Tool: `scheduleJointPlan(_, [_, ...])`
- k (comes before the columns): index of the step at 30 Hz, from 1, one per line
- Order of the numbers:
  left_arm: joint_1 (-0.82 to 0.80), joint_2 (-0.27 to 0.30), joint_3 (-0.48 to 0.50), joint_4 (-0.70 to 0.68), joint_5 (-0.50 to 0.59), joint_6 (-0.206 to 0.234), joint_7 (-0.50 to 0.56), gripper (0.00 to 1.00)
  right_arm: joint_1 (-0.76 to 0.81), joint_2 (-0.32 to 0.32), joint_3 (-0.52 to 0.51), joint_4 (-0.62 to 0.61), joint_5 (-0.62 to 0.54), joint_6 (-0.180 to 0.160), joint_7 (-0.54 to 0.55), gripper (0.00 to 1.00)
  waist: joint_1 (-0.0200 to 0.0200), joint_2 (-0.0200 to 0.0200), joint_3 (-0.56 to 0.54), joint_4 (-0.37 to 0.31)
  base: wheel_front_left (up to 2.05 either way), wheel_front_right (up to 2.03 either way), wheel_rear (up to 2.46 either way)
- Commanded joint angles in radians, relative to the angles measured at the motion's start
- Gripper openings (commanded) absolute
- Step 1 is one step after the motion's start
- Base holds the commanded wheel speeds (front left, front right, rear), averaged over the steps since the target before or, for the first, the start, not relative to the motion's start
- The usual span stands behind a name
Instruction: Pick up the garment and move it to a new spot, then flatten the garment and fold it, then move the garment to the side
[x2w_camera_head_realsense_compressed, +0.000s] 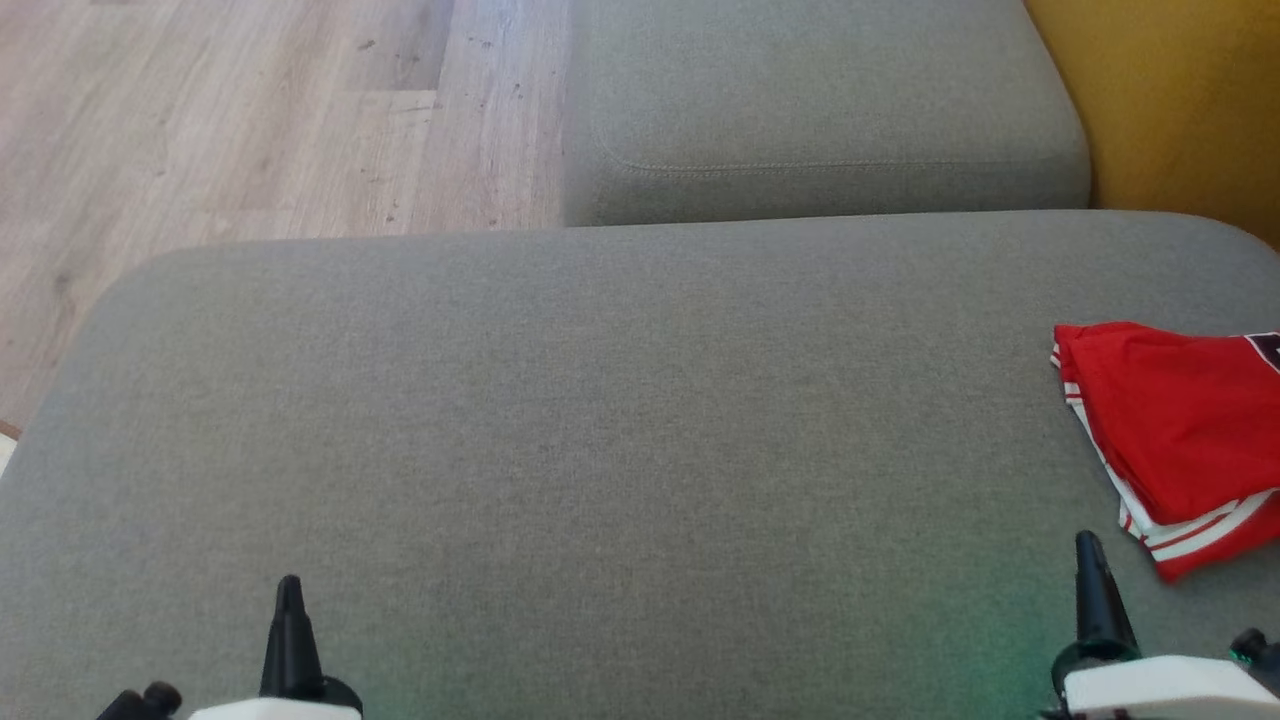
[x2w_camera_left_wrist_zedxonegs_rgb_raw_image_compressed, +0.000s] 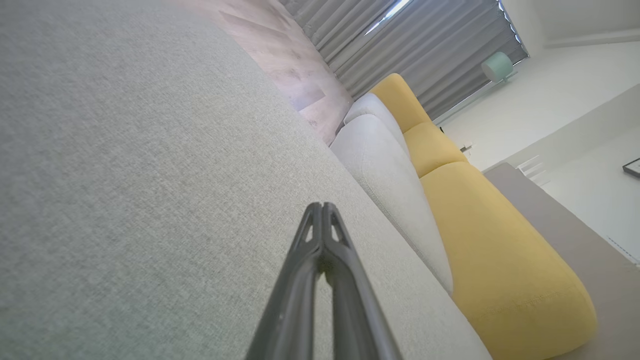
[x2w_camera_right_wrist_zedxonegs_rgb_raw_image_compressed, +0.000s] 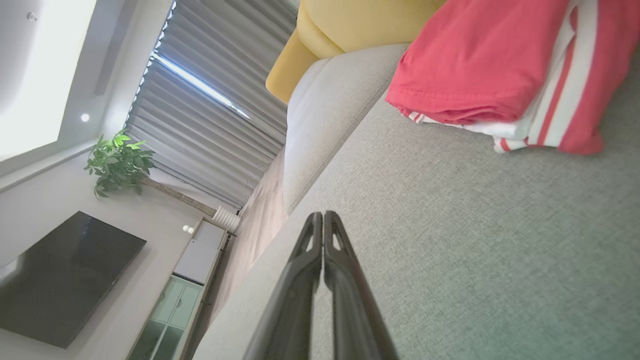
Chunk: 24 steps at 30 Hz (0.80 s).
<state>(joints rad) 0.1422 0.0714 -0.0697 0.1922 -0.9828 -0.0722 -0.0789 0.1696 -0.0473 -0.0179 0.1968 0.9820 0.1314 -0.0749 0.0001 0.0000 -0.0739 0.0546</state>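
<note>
Two tools were seen at the bottom edge of the head view, one in each lower corner. The left tool (x2w_camera_head_realsense_compressed: 289, 588) was shut narrow, and in the left wrist view its two dark fingers (x2w_camera_left_wrist_zedxonegs_rgb_raw_image_compressed: 297, 285) were pressed together tip to tip over bare grey fabric. The right tool (x2w_camera_head_realsense_compressed: 1088, 545) was shut in the same way, with its two fingers (x2w_camera_right_wrist_zedxonegs_rgb_raw_image_compressed: 295, 290) meeting at the tips in the right wrist view. Both tools were poised over one large grey seat cushion (x2w_camera_head_realsense_compressed: 560, 420).

One garment (x2w_camera_head_realsense_compressed: 1180, 420), red with white stripes along its hems, was seen lying folded in layers at the right end of that cushion. It was cut off by the right edge of the head view. It lay near the right tool, ahead of it and to its right, and was not touched by it. It was well apart from the left tool. In the right wrist view the stacked edges of the garment were seen resting flat on the fabric.

A second grey cushion (x2w_camera_head_realsense_compressed: 820, 100) was seen beyond the first, with one yellow cushion (x2w_camera_head_realsense_compressed: 1180, 100) beside it and a wooden floor (x2w_camera_head_realsense_compressed: 250, 120) to the left. One potted plant (x2w_camera_right_wrist_zedxonegs_rgb_raw_image_compressed: 117, 162), one dark television (x2w_camera_right_wrist_zedxonegs_rgb_raw_image_compressed: 60, 280) and one grey curtain (x2w_camera_right_wrist_zedxonegs_rgb_raw_image_compressed: 210, 125) were seen in the right wrist view.
</note>
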Motion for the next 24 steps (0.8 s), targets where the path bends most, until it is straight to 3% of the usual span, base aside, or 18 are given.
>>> scheduleJointPlan(1, [-0.060,0.012,0.028,-0.024,-0.031,-0.012,0.006,0.00,-0.062,-0.026,0.004,-0.026,0.033,0.000,0.007,0.00,-0.0001,0.0000,0.002,-0.002,0.00,0.00,0.00])
scheduleJointPlan(24, [-0.139,0.011,0.075,0.008,-0.299,-0.032,0.070,0.00,-0.152,-0.028,-0.022,0.004,0.299,-0.001,0.071,0.00,-0.0001,0.0000,0.034,-0.024,0.00,0.00,0.00])
